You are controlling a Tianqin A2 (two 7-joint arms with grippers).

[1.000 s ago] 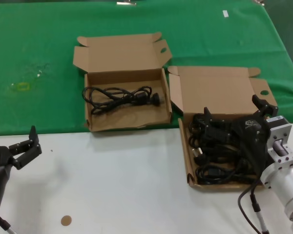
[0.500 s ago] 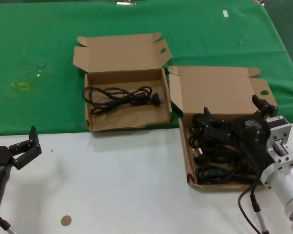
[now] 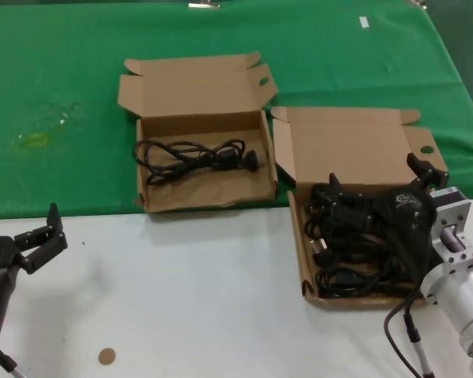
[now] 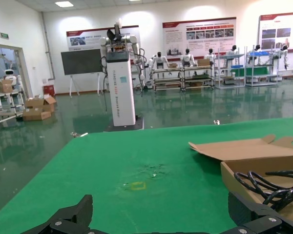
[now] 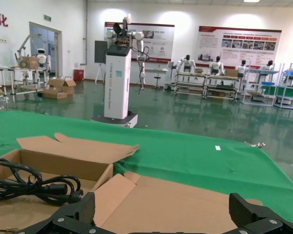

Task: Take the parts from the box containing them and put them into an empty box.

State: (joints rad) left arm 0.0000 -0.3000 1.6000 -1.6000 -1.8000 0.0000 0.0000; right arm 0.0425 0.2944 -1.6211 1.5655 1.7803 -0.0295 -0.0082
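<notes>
The box with the tall plain lid [image 3: 355, 146] stands at the right and holds several black power cords [image 3: 347, 264]. My right gripper [image 3: 374, 173] is open low over these cords, holding nothing; its wrist view looks across the lid [image 5: 176, 204] between its spread fingers [image 5: 162, 207]. The box with the wavy-edged lid [image 3: 197, 83] stands at the centre with one coiled cord [image 3: 197, 156] in it; that cord also shows in the right wrist view [image 5: 34, 187] and the left wrist view [image 4: 268, 183]. My left gripper [image 3: 36, 226] is open and empty at the lower left [image 4: 161, 209].
A green cloth [image 3: 63, 71] covers the far part of the table; the near part is white [image 3: 181, 299]. A yellowish mark [image 3: 35, 139] lies on the cloth at the left. A small brown disc [image 3: 106, 356] lies near the front edge.
</notes>
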